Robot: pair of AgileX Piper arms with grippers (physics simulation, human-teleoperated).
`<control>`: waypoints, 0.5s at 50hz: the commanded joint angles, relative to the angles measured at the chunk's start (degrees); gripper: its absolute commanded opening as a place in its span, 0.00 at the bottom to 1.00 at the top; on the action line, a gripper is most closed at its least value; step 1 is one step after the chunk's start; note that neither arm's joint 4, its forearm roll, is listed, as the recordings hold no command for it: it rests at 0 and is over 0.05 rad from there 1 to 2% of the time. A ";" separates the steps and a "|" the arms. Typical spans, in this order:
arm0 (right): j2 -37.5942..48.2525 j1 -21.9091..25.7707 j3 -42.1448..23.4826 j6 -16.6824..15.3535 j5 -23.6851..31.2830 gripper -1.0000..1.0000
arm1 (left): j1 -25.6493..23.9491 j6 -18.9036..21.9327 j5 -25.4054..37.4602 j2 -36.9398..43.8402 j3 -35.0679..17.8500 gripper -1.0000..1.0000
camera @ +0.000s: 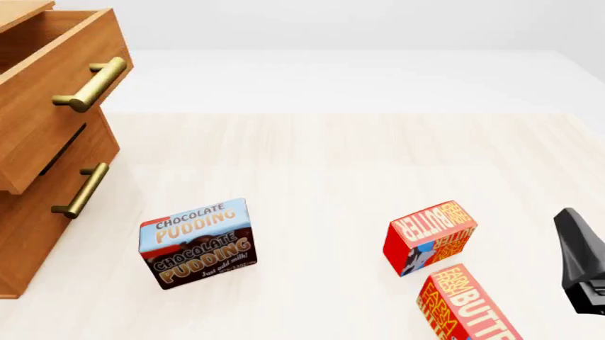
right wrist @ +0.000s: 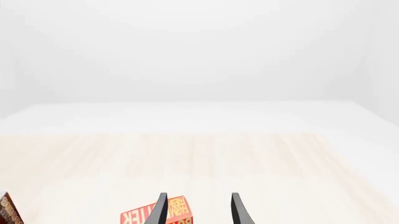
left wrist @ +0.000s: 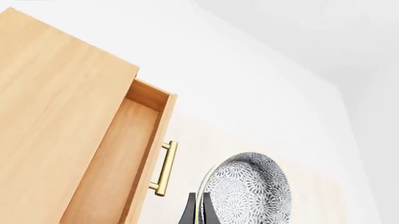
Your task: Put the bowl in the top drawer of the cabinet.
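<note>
In the left wrist view my left gripper [left wrist: 199,209] is shut on the rim of the bowl [left wrist: 249,191], a white bowl with a dense grey floral pattern, held on edge. The cabinet [left wrist: 50,116] is beside it. The top drawer [left wrist: 118,158] stands pulled open with nothing visible inside, and its brass handle [left wrist: 164,168] is close to the bowl. The front view shows the cabinet [camera: 28,234] at far left with the top drawer [camera: 52,85] pulled out. Neither the bowl nor the left gripper appears there. My right gripper [right wrist: 198,207] is open and holds nothing, low at the right edge of the front view.
A chocolate pudding box [camera: 198,243] lies in front of the cabinet. Two red butter boxes [camera: 430,237] [camera: 468,304] lie at the right, near my right gripper's finger [camera: 577,248]. The lower drawer's handle [camera: 81,190] sticks out below the open one.
</note>
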 commanded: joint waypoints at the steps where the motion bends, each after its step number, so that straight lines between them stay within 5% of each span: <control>1: 0.00 0.17 0.00 -0.01 -0.09 1.00 | 3.11 -0.34 0.00 -0.65 0.14 0.00; 25: -0.01 0.34 0.00 0.08 -0.17 1.00 | 8.74 -1.71 0.00 -2.31 2.66 0.00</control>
